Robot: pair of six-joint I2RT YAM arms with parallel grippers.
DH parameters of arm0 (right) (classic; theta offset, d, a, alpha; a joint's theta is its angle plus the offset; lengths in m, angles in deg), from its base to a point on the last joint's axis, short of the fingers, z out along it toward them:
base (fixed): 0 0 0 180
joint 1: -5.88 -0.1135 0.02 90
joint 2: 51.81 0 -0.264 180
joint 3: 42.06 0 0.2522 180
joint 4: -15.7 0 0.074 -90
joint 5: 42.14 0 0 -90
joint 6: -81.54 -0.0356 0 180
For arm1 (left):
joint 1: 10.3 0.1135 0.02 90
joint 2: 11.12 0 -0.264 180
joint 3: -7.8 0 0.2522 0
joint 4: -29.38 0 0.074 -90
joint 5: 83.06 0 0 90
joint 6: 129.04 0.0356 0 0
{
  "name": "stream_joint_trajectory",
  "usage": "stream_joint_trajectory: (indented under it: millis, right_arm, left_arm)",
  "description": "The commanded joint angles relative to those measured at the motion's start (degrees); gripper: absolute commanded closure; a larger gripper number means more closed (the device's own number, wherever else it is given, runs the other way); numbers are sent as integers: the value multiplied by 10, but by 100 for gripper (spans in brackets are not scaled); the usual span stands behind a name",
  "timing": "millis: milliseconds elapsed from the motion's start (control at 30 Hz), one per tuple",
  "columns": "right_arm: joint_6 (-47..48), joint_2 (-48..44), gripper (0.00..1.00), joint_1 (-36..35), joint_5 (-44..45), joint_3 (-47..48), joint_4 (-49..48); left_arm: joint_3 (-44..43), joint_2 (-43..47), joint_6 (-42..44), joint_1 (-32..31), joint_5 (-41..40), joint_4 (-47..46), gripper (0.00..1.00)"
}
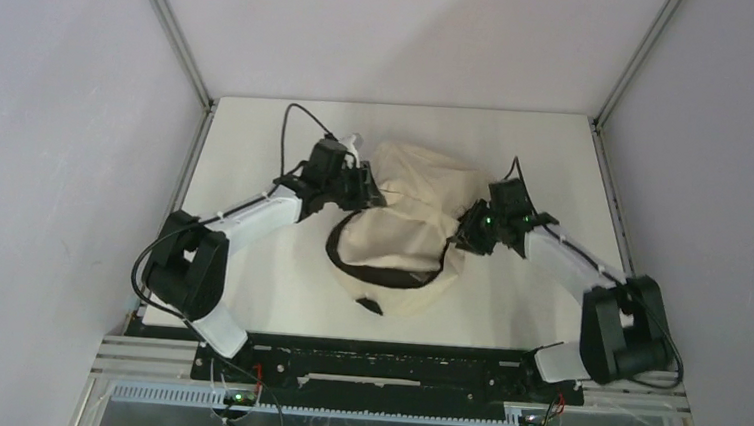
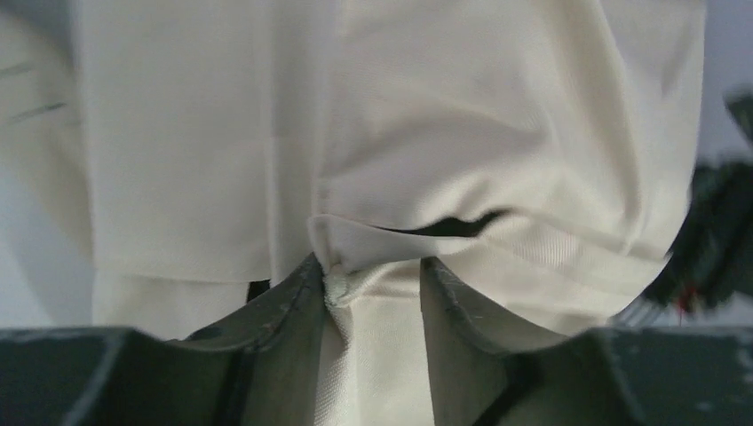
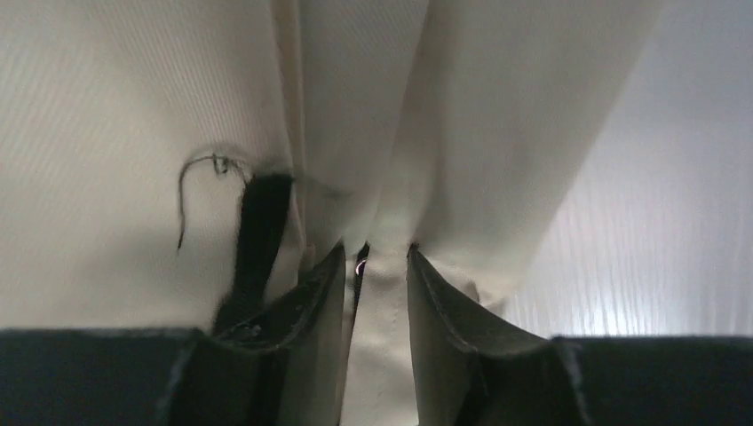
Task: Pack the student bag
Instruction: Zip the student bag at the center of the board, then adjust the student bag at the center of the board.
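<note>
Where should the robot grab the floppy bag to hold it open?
Pinch folds of cloth beside the black zipper rim of the student bag, left gripper from its left, right gripper from its right. The bag lies limp, mouth toward the arms, so pulling both sides probably spreads it.

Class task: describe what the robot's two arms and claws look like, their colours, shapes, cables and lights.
Both the left arm and right arm have white link shells between bulky black joints. A thin black cable loops from the left wrist; a green light glows on the right wrist. The left claw and right claw each have two dark, wedge-shaped fingers with scuffed edges.
</note>
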Motion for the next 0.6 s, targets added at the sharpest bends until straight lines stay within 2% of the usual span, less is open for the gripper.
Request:
stream_joint_trajectory:
  millis: [0,100,233,367,433,567]
  right_arm:
    - [58,103,61,48,2,145,-82]
    - [81,155,62,84,-25,223,-45]
    - [118,112,54,98,-2,237,-15]
    - [144,51,46,98,29,217,29]
    - [148,16,44,98,47,189,44]
    - [145,-58,43,98,53,142,59]
  left_arm:
    - [-53,34,-28,-108,38,6,51]
    - [-82,63,7,-123,23,46,49]
    - [-55,157,77,-121,-90,90,39]
    - [15,240,87,-113,-231,84,9]
    - [30,252,88,-95,-222,90,7]
    - [33,241,128,-87,-166,116,10]
